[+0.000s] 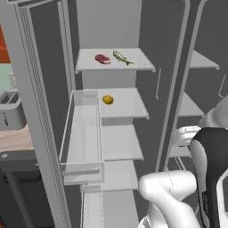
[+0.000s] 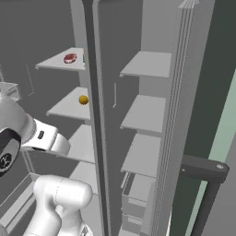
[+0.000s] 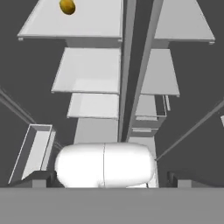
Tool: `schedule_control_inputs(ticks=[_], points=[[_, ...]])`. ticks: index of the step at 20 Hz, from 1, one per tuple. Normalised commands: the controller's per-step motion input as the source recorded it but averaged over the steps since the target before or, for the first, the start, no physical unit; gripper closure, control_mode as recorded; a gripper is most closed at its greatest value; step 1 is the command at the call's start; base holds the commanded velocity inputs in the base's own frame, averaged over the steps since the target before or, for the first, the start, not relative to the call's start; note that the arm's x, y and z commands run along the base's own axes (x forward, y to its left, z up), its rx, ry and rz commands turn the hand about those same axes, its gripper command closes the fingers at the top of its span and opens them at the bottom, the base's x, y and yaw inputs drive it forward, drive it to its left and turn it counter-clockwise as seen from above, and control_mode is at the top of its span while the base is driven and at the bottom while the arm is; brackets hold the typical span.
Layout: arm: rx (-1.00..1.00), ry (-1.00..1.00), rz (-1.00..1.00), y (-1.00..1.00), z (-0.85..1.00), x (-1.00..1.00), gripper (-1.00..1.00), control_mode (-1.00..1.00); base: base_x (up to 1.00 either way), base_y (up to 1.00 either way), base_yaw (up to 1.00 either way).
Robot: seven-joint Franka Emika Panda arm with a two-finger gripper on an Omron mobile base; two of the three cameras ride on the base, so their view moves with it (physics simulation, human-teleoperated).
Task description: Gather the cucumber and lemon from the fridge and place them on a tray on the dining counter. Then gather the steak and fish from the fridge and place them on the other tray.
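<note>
toaster (image 1: 10,109): far left in the left base view, on a wooden counter (image 1: 15,139) outside the fridge.
door bin (image 1: 82,133): clear, on the inside of the open fridge door, left of the shelves.
steak (image 1: 102,59): red, on the top shelf (image 1: 133,62) of the fridge's left compartment; also seen in the right base view (image 2: 70,58).
fish (image 1: 122,57): greenish, just right of the steak on that same shelf, apart from it.
lemon (image 1: 107,99): yellow, alone on the second shelf (image 1: 127,104), one level below the steak and fish; in the right base view (image 2: 83,99) it lies left of the dark centre divider (image 2: 92,92).
gripper (image 3: 112,183): its two dark fingertips (image 3: 41,179) show at the bottom corners of the hand view, set wide apart with nothing between them.
lemon relative to jaws: in the hand view the lemon (image 3: 67,6) sits at the top left, well apart from the fingertips, with lower shelves between; no contact.
right compartment shelves (image 2: 147,64): right of the divider.
</note>
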Motion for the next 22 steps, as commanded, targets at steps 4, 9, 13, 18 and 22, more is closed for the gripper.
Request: schedule_control_inputs(ticks=[4,9,13,18,22], points=[[0.02,0.05,-0.01,0.21,0.00,0.93,-1.00,-1.00,0.00,0.00,0.00],[0.06,-0.02,0.02,0.22,0.00,0.77,-1.00,-1.00,0.00,0.00,0.00],[0.06,-0.12,0.07,0.29,0.00,0.59,-1.00,-1.00,0.00,0.00,0.00],[0.02,-0.16,0.04,0.38,0.00,0.63,-1.00,-1.00,0.00,0.00,0.00],[0.00,-0.13,0.01,0.28,0.00,0.64,-1.00,-1.00,0.00,0.00,0.00]])
